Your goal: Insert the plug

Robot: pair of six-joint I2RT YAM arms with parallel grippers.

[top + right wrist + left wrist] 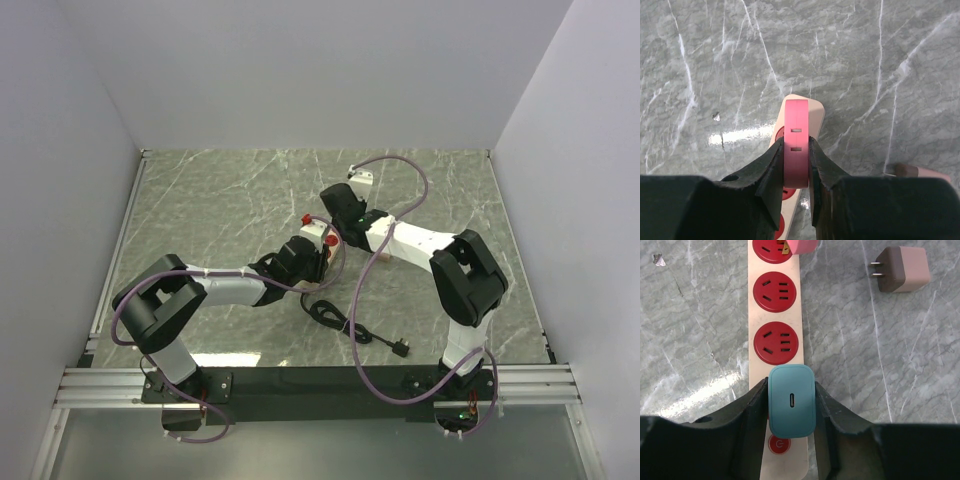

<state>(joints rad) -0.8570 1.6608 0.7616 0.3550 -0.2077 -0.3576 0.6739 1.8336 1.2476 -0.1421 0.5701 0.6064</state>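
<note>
One big green-gray stone tabletop (220,190) sits under everything. Two arms reach in over it, the left arm (200,290) from the left and the right arm (420,240) from the right, and they meet near the middle. A long cream power strip (776,317) with round red sockets lies flat on the tabletop between them. A black cord (345,325) curls across the tabletop near the arms and ends in a small black plug. The left hand (791,390) is closed on a teal plug (792,400), one finger on each side. The teal plug sits right over the near end of the power strip, just past the last open red socket. Its little slot faces the camera. The pictures do not show if its prongs are in a socket. The right hand (795,145) is squeezed tight on a pink plug (796,150) at the far end of the power strip. In the left wrist view the pink plug is at the top red socket, and one gold prong shows there. A brown and pink spare plug (902,270) lies on its side on the tabletop, off to the right of the power strip and not touching it, with its two prongs pointing at the strip. A small red button (779,443) peeks out on the strip just below the teal plug.
</note>
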